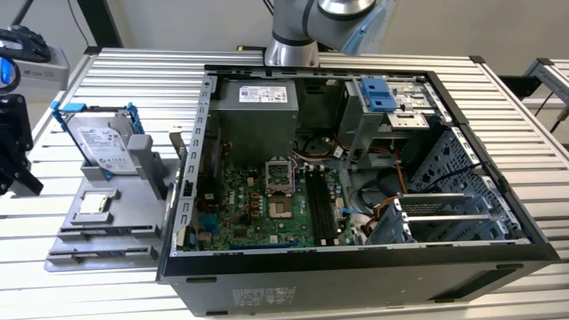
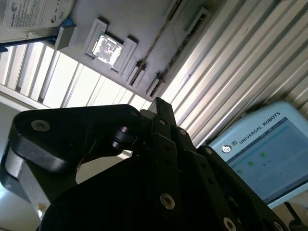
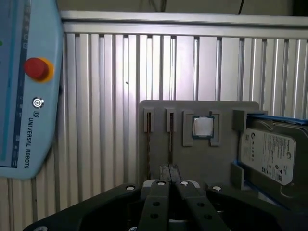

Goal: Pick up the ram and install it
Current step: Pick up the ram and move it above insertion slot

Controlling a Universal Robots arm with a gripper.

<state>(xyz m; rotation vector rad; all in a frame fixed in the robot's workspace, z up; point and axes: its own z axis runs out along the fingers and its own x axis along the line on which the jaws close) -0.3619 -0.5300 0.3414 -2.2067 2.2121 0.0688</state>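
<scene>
The ram stands edge-on as a thin dark strip [image 3: 147, 137] in a slot of the grey holder [image 3: 221, 166]; a second strip [image 3: 170, 137] stands in the neighbouring slot. In the exterior view these slots [image 1: 100, 234] lie at the holder's near end, at the view's left. My gripper [image 3: 168, 169] hangs above the holder's edge, fingers pressed together and holding nothing, its tips in line with the second strip. In the exterior view the black gripper [image 1: 16, 150] is at the left edge, apart from the holder. The second wrist view shows the shut fingers [image 2: 161, 111] before the holder [image 2: 144, 29].
The holder also carries a processor chip [image 3: 203, 127] and a silver hard drive [image 3: 267, 150]. A teach pendant [image 3: 24, 86] lies on the ribbed table beside it. The open computer case [image 1: 498, 200] fills the table's middle, with black memory slots [image 1: 321, 200] on its motherboard.
</scene>
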